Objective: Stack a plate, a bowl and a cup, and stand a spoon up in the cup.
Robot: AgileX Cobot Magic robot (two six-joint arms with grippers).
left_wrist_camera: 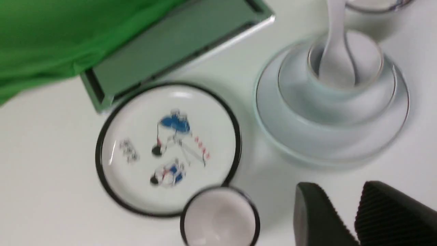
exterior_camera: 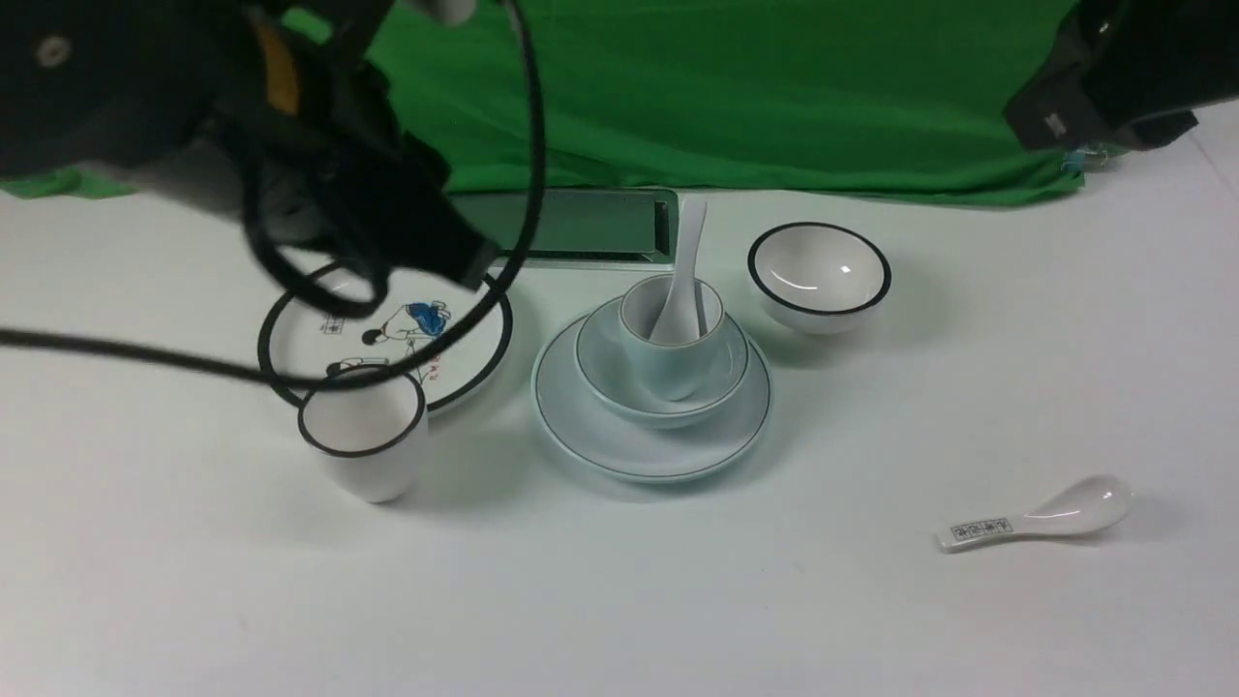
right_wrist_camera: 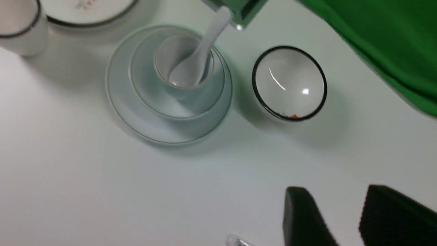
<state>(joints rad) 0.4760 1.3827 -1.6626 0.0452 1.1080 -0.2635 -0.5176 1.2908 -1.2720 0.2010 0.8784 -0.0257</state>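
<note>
at left, above the cartoon plate (exterior_camera: 387,329) and black-rimmed cup (exterior_camera: 363,436): left fingers (left_wrist_camera: 317,218) parted narrowly, holding nothing. mid table (exterior_camera: 619,600): plate (exterior_camera: 590,436) lying flat, bowl (exterior_camera: 734,363) seated on it, cup (exterior_camera: 668,368) upright in the bowl, spoon (exterior_camera: 689,261) standing in the cup, handle leaning back. just right of the stack: black-rimmed bowl (exterior_camera: 818,271). nearer, further right: patterned spoon (exterior_camera: 1036,518) lying flat. right fingers (right_wrist_camera: 304,218) apart, empty, over bare table.

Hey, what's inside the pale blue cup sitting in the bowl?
The plain white spoon stands in the cup, scoop down, with its handle leaning out over the rim. Nothing else shows inside. The cup floor beneath the scoop is covered.
</note>
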